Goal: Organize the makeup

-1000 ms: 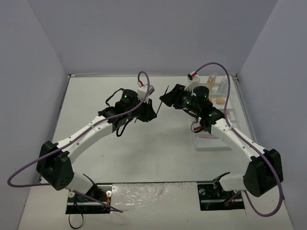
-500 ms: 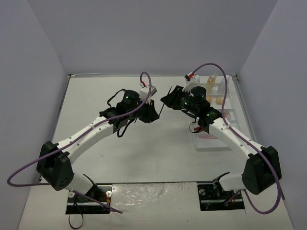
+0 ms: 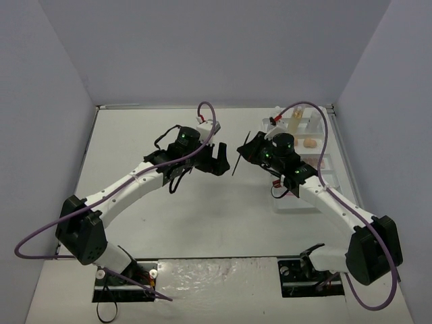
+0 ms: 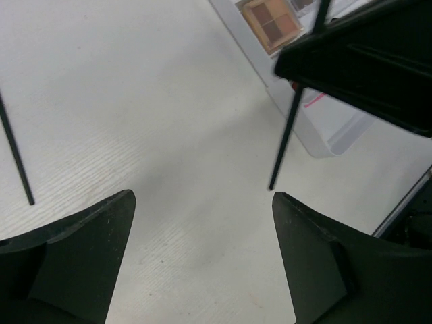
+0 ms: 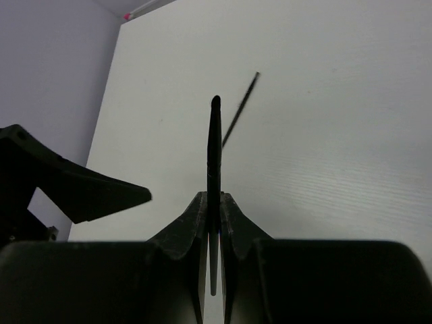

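My right gripper point(image 5: 214, 196) is shut on a thin black brush point(image 5: 214, 145) that sticks out past its fingertips. In the top view this brush point(image 3: 236, 165) slants down from the right gripper point(image 3: 247, 150) above the middle of the table. The left gripper point(image 3: 221, 162) hangs just to its left, open and holding nothing. From the left wrist, the held brush point(image 4: 289, 131) hangs just beyond the open left gripper point(image 4: 202, 196). A second thin brush point(image 4: 15, 154) lies flat on the table, also seen from the right wrist as the second brush point(image 5: 240, 111).
A white compartmented tray point(image 3: 291, 202) stands at the right side. It holds an amber bottle point(image 3: 297, 119), a beige sponge point(image 3: 309, 142) and a brown eyeshadow palette point(image 4: 271, 16). The tray's near corner point(image 4: 324, 138) lies close behind the held brush.
The left gripper's jaws have opened and let go of the brush. The right gripper's jaws have closed on that brush, and that gripper has shifted slightly to the right.
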{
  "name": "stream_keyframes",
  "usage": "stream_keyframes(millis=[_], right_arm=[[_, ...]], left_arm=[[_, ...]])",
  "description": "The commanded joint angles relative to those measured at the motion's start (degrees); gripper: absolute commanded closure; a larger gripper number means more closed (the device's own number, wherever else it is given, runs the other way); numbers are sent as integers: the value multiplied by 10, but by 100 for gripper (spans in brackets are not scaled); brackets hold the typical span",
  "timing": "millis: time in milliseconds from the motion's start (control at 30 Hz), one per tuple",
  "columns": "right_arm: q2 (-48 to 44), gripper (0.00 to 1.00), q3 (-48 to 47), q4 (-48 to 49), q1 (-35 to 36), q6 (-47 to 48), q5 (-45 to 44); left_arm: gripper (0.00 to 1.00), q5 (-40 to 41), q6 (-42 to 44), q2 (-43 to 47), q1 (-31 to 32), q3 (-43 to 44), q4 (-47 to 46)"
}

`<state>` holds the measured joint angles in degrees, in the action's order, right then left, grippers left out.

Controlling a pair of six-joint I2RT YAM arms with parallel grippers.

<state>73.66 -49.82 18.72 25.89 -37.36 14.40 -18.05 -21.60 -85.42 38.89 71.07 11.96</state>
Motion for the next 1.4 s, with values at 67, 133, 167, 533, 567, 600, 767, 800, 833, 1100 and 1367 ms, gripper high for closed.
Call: stream_keyframes(millis=[67,133,167,533,567,600,767,800,833,1100,1367], right_arm=[[-122,100,63,-65,-63,-80,-118],[-154,100,89,-100,-95,-110,-146],[-166,100,98,-119,-111,-119,-160],[-234,100,173,-255,-265,-228,-221],[-234,100,179,-260,-282,-233,-221],[-230,100,182,-266,-285,-238,-227],[-217,94,217,-272,-300,-274,-242],[-213,94,226,-272,-303,-285,-246],[-211,94,230,-272,-305,-289,-248],[-194,83,248,-272,-320,-322,-268],[-194,49,244,-272,-319,-329,-250]], left_arm=[[9,162,10,16,0,25,36],[6,219,16,19,-1,20,51],[6,236,20,21,-2,16,56],[3,328,20,25,-31,-30,82],[3,330,20,26,-32,-37,80],[3,330,20,26,-33,-42,79],[3,336,24,28,-36,-61,74],[3,339,25,29,-36,-64,71],[3,341,26,28,-36,-67,70],[3,337,30,23,-37,-66,67],[3,322,29,11,-43,-54,73]])
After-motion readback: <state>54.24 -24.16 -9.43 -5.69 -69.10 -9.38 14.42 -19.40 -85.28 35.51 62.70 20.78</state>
